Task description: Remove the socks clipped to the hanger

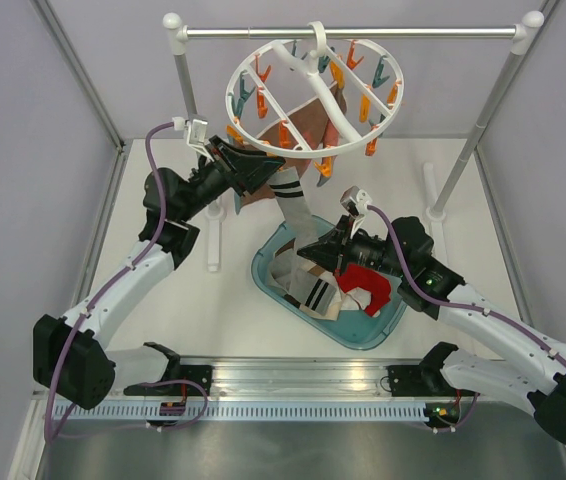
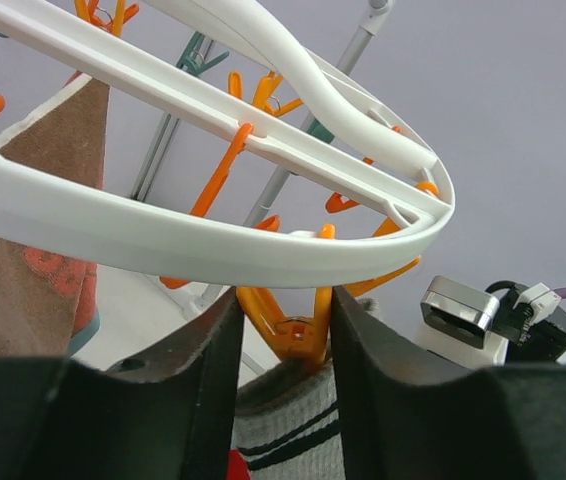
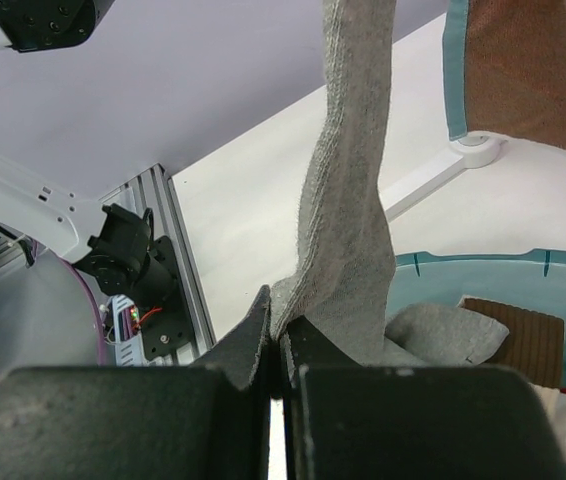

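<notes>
My right gripper (image 3: pixel 281 365) pinching the grey fabric sock (image 3: pixel 348 200), its upper end running out of wrist view, above the teal plastic basin (image 1: pixel 273 282), my left gripper (image 2: pixel 283 330) spread around an orange clothespin clip (image 2: pixel 288 325) under the white round plastic hanger (image 1: pixel 313 95), white dark-striped sock (image 2: pixel 288 430) beneath it.

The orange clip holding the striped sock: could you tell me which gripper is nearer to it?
Left. The left gripper straddles the orange clip; the right gripper is lower, pinching the grey sock.
</notes>
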You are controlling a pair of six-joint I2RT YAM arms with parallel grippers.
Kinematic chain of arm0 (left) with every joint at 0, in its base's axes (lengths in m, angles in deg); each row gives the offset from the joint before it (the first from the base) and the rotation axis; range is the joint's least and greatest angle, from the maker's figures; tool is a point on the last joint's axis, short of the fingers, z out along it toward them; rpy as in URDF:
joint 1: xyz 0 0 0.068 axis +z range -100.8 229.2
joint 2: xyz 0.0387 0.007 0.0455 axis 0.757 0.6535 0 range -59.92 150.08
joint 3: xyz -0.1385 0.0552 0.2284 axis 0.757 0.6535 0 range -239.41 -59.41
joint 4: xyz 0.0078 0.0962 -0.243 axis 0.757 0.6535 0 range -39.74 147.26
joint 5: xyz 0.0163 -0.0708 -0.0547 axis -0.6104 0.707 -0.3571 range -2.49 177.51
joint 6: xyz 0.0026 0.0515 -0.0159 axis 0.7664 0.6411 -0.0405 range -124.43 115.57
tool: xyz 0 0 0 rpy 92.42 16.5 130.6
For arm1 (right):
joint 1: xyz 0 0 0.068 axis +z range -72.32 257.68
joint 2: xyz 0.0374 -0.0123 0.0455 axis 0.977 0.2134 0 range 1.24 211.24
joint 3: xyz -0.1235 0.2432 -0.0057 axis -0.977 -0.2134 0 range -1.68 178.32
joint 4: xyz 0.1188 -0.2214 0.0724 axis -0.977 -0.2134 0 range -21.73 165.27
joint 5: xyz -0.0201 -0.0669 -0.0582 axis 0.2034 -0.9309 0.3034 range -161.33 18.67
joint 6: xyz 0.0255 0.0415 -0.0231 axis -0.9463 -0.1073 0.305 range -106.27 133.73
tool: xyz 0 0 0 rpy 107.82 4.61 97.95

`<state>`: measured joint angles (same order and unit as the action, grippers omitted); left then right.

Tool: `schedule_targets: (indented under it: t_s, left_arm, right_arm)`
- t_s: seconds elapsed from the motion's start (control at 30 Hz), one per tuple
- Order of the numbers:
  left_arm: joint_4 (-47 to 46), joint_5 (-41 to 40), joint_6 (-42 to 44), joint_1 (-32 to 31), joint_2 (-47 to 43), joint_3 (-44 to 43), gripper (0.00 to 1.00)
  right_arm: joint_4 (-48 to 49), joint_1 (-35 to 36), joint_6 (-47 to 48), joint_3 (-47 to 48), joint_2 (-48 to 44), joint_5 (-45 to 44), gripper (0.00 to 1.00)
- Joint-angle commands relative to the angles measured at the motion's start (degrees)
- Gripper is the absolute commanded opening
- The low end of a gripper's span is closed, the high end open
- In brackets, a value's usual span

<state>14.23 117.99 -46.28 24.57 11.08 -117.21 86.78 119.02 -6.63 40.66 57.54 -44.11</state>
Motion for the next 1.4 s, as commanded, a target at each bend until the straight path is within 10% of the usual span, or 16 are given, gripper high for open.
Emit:
schedule_targets:
  t_s: [0.0, 0.33, 0.97, 1.37]
  left_arm:
    - [-2.55, -1.21, 1.59, -0.34, 0.19, -2.49, 0.41]
    - [-1.50, -1.65, 2.12, -0.43, -0.16, -2.40, 0.03]
    - [4.56, -3.85, 4.49, -0.51, -0.86, -3.28, 0.03]
    - [9.83, -4.82, 7.04, -0.60, -4.73, -0.30, 0.59]
  right_arm:
    - [1.24, -0.21, -0.38, 0.72, -1.01, 1.17, 0.01]
    - [-0.70, -0.21, 0.06, -1.83, -3.20, -1.47, 0.01]
    - [-20.03, -0.30, -1.00, -1.57, -5.94, -26.86, 0.01]
    - [-19.51, -0.21, -1.79, -2.36, -1.10, -29.86, 0.20]
